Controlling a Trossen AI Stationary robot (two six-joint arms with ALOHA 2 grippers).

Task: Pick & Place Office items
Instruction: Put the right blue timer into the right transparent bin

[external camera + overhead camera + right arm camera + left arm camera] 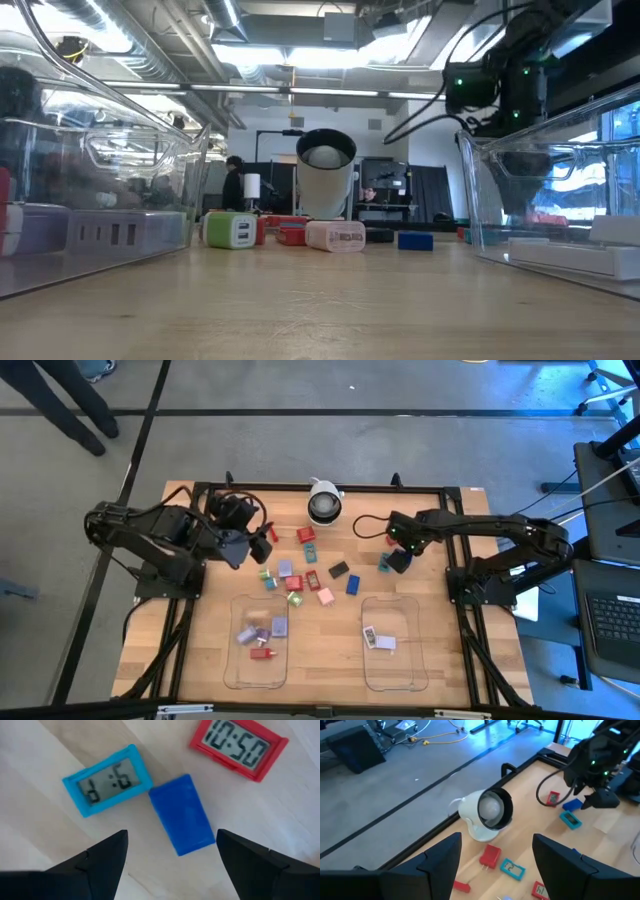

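Small office items (300,575) lie scattered on the wooden table between the arms: red, teal, blue, pink, green and black pieces. My right gripper (170,865) is open and hovers over a blue block (182,815), which lies flat between a teal digital clock (107,780) and a red digital clock (239,742). Its fingers stand apart, one on either side of the block's near end, and touch nothing. My left gripper (495,870) is open above the table's far left part. It looks over a red block (491,856) and another teal clock (512,869).
A round white-and-black lamp stands at the table's far edge. Two clear trays sit near the front edge: the left tray (236,660) holds a few pieces, the right tray (405,665) holds two whitish ones. A black frame (200,488) borders the table.
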